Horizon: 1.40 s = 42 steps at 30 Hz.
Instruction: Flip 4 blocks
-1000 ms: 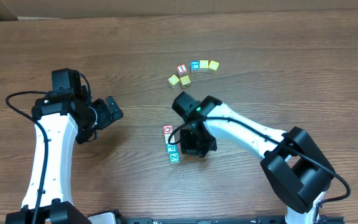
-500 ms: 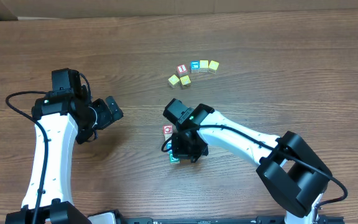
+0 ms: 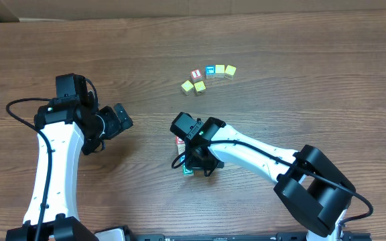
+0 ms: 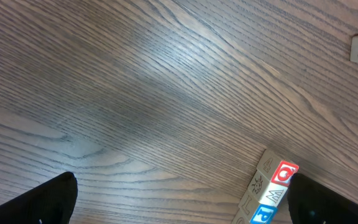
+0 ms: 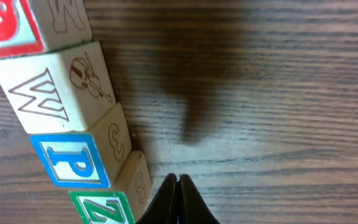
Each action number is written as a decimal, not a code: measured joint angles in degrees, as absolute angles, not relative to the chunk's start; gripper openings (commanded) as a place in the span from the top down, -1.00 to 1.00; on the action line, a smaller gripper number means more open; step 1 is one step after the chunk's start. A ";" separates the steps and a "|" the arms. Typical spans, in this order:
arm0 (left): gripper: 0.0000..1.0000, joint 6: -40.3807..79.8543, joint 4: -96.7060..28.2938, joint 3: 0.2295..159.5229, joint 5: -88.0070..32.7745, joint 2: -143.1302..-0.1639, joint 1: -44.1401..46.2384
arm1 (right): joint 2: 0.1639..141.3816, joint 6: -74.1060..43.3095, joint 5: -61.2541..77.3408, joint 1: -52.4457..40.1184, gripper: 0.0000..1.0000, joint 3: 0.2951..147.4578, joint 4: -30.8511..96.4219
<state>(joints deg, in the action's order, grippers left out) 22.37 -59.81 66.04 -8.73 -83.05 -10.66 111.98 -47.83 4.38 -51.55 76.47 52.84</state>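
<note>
Four blocks (image 3: 180, 141) in one touching row on the table (image 3: 280, 100).
Red-faced block (image 5: 5, 25), whitish "W" block (image 5: 48, 93), blue "P" block (image 5: 73, 158), green "Z" block (image 5: 104, 210); right gripper (image 5: 178, 186) pinched together just beside the last; left gripper (image 3: 121, 119) spread wide, well apart.

Left arm (image 3: 47, 157) and right arm (image 3: 256, 151): white curved link shells, black blocky joint housings, thin black cables (image 3: 9, 107) looping outside; tiny green dot on left arm, possibly LED.

Right gripper (image 3: 193, 167) over blocks (image 3: 187, 172)
</note>
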 measured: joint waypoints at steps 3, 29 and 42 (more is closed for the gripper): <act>-0.99 22.37 -59.81 66.04 -8.73 -83.05 -10.66 | 111.98 -47.99 4.01 -51.96 0.92 75.90 51.77; -1.00 22.37 -59.81 66.04 -8.73 -83.05 -10.66 | 111.98 -45.19 7.27 -52.60 0.92 73.84 48.16; -0.99 22.37 -59.81 66.04 -8.73 -83.05 -10.66 | 111.98 -44.99 8.10 -52.60 0.92 73.84 46.96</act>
